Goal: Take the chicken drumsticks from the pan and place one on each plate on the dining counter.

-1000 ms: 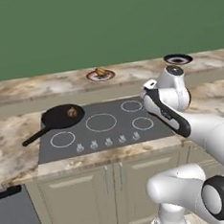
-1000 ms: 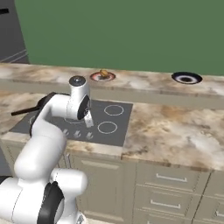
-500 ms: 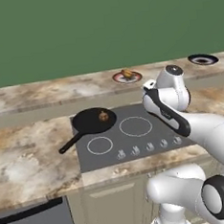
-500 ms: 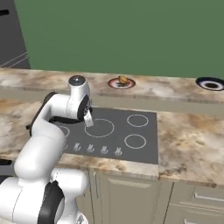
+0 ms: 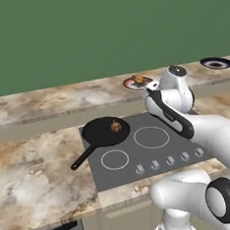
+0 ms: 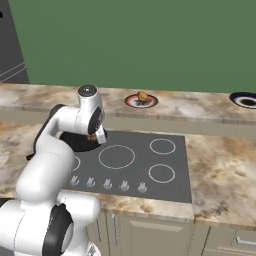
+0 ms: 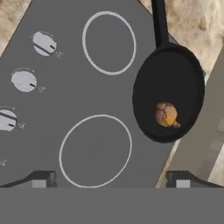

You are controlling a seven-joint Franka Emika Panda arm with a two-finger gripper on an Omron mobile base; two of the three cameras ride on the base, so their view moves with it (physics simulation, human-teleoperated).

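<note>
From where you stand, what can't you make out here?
- Fingers: hand view, cut off by the bottom edge.
- Pan: right base view, mostly hidden behind the arm.
- Navy plate: right base view, cut by the right edge.
- Drumstick on the pink plate: too small for detail.

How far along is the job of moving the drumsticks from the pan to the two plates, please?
About halfway. One drumstick already lies on the reddish-rimmed plate on the dining counter. The second drumstick is in the pan on the cooktop; the gripper hangs open above the cooktop, its fingers holding nothing. The navy-rimmed plate looks bare.
</note>
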